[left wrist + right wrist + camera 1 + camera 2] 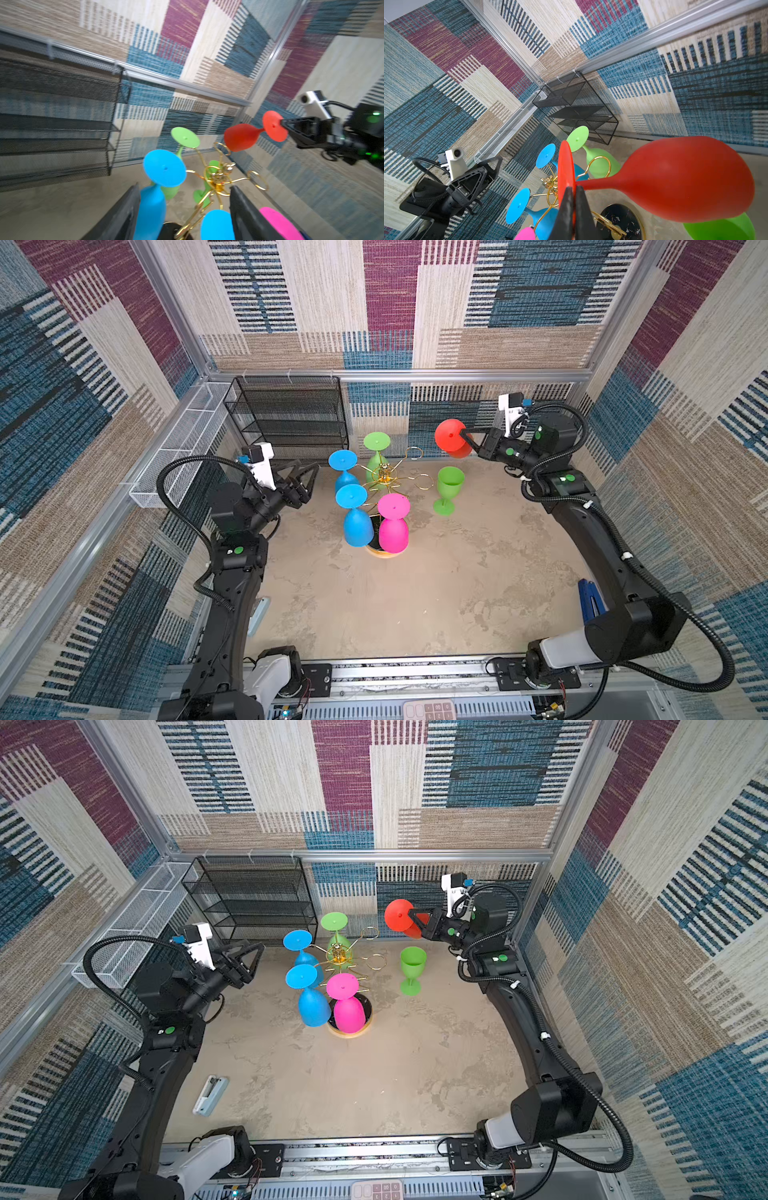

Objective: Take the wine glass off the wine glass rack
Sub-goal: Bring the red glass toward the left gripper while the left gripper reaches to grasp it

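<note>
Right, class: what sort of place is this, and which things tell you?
Probably a robot test cell: a left arm and right arm mounted on a metal rail, carpet-covered walls enclosing the table, and bright wine glasses hung on a gold rack, the right gripper holding a red glass.

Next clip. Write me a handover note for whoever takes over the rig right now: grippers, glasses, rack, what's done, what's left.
Right gripper: shut on the foot of the red wine glass, held in the air clear of the wine glass rack.
Left gripper: open, empty, beside the far blue glass.
Done: red wine glass is off; an upright green glass stands on the table right of the rack.
Left: set the red glass down. Hanging on the rack, probably next: far blue glass, near blue glass, pink glass, hanging green glass.
</note>
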